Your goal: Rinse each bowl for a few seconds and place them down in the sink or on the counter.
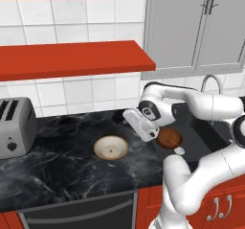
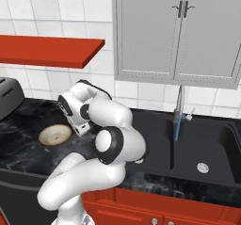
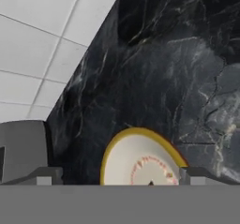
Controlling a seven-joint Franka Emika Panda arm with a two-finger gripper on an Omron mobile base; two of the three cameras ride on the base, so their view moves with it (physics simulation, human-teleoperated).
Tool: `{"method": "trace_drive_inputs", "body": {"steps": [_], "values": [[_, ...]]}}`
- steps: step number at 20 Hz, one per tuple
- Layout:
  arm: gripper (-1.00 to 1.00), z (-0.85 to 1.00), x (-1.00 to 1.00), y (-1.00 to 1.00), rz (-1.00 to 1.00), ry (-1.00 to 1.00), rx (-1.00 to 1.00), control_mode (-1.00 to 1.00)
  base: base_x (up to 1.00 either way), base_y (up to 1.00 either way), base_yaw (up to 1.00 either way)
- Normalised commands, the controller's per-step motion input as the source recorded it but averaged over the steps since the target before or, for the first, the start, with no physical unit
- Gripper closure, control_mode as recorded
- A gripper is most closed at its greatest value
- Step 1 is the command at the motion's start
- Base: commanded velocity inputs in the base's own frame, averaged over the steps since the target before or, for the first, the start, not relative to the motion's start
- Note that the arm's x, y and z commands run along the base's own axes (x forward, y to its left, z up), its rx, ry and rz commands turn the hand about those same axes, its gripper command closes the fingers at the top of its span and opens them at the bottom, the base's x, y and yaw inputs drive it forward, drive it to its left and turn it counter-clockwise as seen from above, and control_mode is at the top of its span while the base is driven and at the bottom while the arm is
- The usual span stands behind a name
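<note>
Cream bowl [image 3: 140,164] between open fingers [image 3: 47,177]

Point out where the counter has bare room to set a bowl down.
Bare counter lies between the toaster and the cream bowl, also along the front edge. It is crowded by the sink, where the brown bowl and open claw sit.

A grey toaster [image 1: 16,126] is seen at nine o'clock in the left base view. Two red shelves [image 1: 76,58] are hung on the white tiled wall [image 1: 72,91] at twelve o'clock. Grey cupboard doors [image 1: 201,22] with small dark handles [image 1: 209,6] are seen at two o'clock.
</note>
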Motion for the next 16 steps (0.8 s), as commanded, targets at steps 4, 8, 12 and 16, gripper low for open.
{"method": "trace_drive_inputs", "body": {"steps": [4,8,12,16], "values": [[-1.0,0.55,-0.12,-0.23,0.07,0.0,0.04,-1.0,0.0,0.0,0.0],[-1.0,0.57,-0.21,-0.26,0.06,0.0,0.07,-1.0,0.0,0.0,0.0],[-1.0,0.64,-0.25,-0.29,0.05,0.0,0.08,-1.0,0.0,0.0,0.0],[-1.0,0.64,-0.23,-0.28,0.04,0.0,0.07,-1.0,0.0,0.0,0.0]]}}
